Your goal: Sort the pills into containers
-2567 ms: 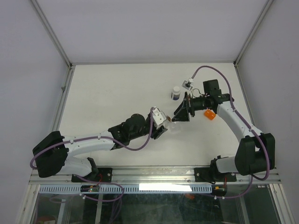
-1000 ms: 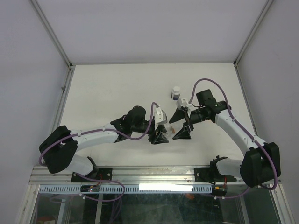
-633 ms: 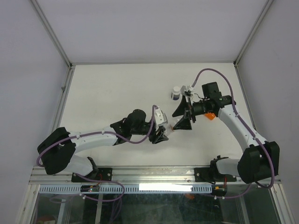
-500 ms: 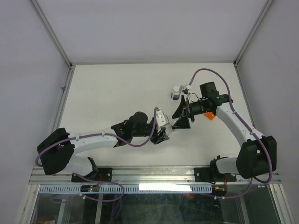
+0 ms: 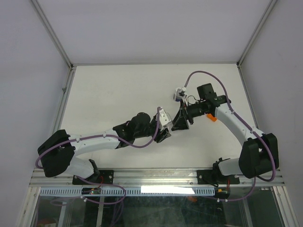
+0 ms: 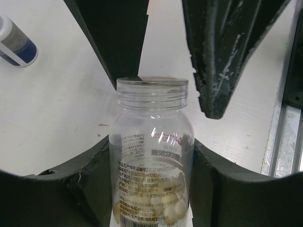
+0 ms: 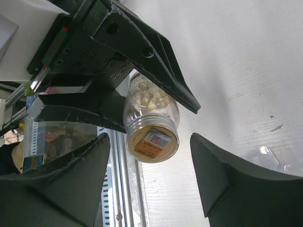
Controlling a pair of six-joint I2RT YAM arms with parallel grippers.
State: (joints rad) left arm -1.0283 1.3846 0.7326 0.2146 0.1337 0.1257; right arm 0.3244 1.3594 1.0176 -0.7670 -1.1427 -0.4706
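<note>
My left gripper [image 5: 164,131] [image 6: 151,151] is shut on the body of a clear round vial [image 6: 150,142] [image 7: 150,124], held above the table. Pale round pills [image 6: 171,209] [image 7: 149,101] lie inside it. A clear screw cap [image 6: 152,91] with a tan-orange seal [image 7: 152,143] closes it. My right gripper [image 5: 181,121] [image 7: 150,142] faces the cap end, open. Its two fingers [image 7: 222,170] stand on either side of the cap with a gap on each side. In the top view the vial is hidden between the two grippers.
A small white bottle with a blue label [image 6: 14,41] [image 5: 177,94] stands beyond the grippers. An orange object [image 5: 213,118] lies partly under the right arm. Something small and transparent [image 7: 265,152] rests on the table. The metal frame rail [image 6: 289,137] runs along the near edge.
Both grippers have shifted slightly toward the near edge. The right gripper has drawn in to the vial's cap end and its jaws have narrowed somewhat. The left grip is unchanged.
</note>
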